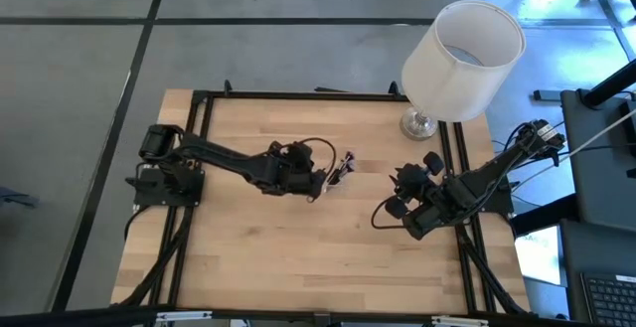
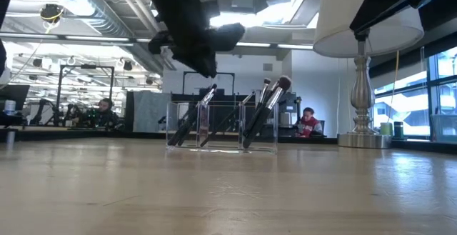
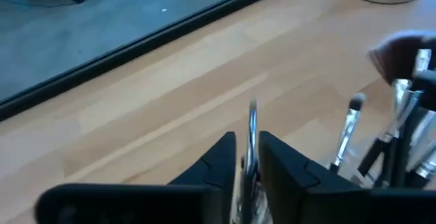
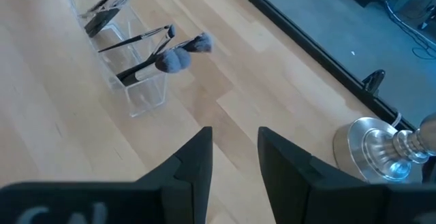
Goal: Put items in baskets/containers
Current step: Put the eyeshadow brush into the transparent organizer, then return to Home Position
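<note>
While your left gripper (image 3: 246,157) hangs beside the clear tray (image 2: 221,124), note the thin silver-ended brush (image 3: 252,125) standing between its fingers (image 3: 216,157): the fingers flank the handle closely, but they are opening, not clamping it. The brush's long axis runs nearly straight out from the fingertips, slanting downward. Just beside the gripper, the other brushes (image 3: 392,125) lean in the tray's compartments, heads up and handles down, tilted the same way.

Judged from this, the coming move turns on one relation only: the tray lies just to the side of the left gripper.

Farther out, your right gripper (image 4: 235,159) waits well apart from the tray, near the lamp base (image 4: 375,152), fingers spread with nothing between them. The left arm is plainly the nearer.
</note>
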